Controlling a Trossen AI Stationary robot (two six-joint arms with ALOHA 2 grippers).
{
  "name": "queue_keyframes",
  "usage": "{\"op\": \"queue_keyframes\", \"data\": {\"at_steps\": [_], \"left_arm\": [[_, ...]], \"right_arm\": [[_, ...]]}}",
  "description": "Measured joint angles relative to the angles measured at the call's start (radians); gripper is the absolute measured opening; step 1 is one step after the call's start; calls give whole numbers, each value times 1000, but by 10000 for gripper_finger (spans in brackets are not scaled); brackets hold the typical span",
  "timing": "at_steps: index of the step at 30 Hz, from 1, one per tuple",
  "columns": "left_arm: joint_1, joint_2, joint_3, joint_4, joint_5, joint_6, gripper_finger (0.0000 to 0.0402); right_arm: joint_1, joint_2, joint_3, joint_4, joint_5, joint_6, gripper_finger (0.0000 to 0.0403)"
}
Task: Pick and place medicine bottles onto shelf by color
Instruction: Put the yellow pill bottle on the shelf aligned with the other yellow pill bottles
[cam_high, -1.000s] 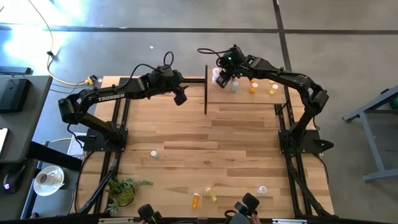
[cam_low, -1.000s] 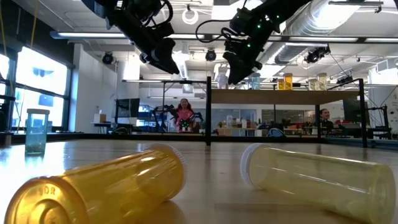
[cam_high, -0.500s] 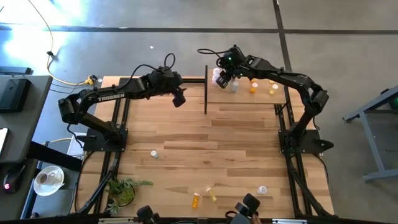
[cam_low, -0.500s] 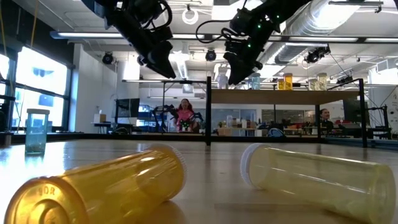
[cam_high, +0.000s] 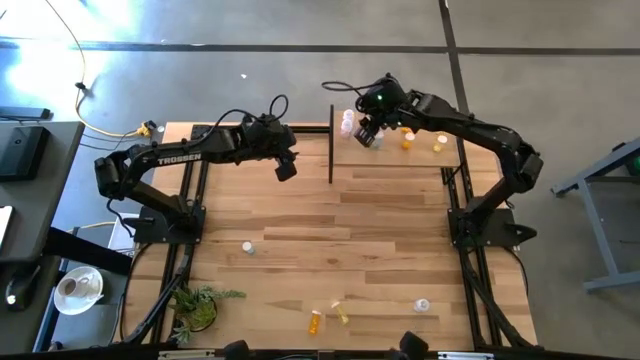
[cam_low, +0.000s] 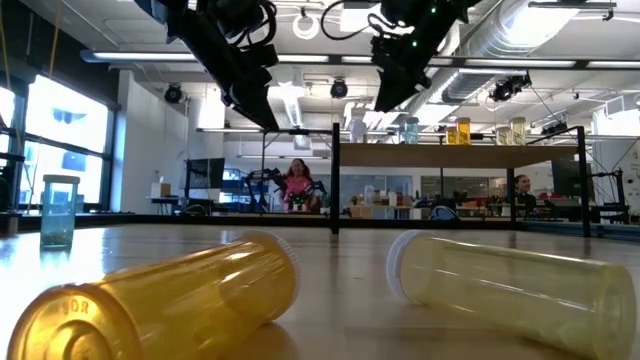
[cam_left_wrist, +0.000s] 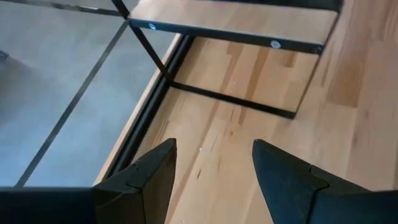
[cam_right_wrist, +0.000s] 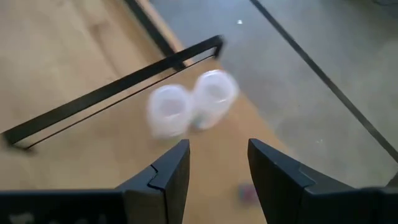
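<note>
The shelf (cam_high: 400, 165) stands at the table's far right. On it stand two pale white-capped bottles (cam_high: 348, 122), a grey one (cam_high: 378, 141), two orange ones (cam_high: 407, 140) and two yellow ones (cam_high: 440, 143). My right gripper (cam_high: 368, 134) hovers open and empty above the shelf, just right of the pale bottles (cam_right_wrist: 189, 102). My left gripper (cam_high: 285, 168) hangs open and empty left of the shelf's post (cam_left_wrist: 149, 46). On the tabletop, a teal bottle (cam_low: 58, 210) stands upright, and an orange bottle (cam_low: 170, 300) and a yellow bottle (cam_low: 510, 290) lie on their sides.
A clear bottle (cam_high: 421, 305) stands near the table's near edge on the right. A green plant (cam_high: 195, 305) sits at the near left corner. A black shelf rail (cam_high: 331, 155) stands between the two grippers. People show in the room behind (cam_low: 297, 185).
My right gripper has risen and drawn a little toward the table's right edge, away from the pale bottles on the shelf. My left gripper has moved a little toward the table's near edge.
</note>
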Motion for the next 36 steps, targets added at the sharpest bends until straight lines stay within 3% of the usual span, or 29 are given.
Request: {"op": "queue_keyframes", "data": {"at_steps": [14,20,25,36], "left_arm": [[-96,-82,-63,-90,1,-161,202],[-172,-194,-148,-92,-42,-269,202],[-226,-284,-225,-93,-61,-350,202],[-364,-401,-335,-153,-63,-534,202]], "right_arm": [[224,-30,0,-175,-20,-60,154],[294,-30,0,-219,-153,-76,154],[353,-29,-1,-259,-174,-72,154],[514,-73,-324,13,-200,51,154]]}}
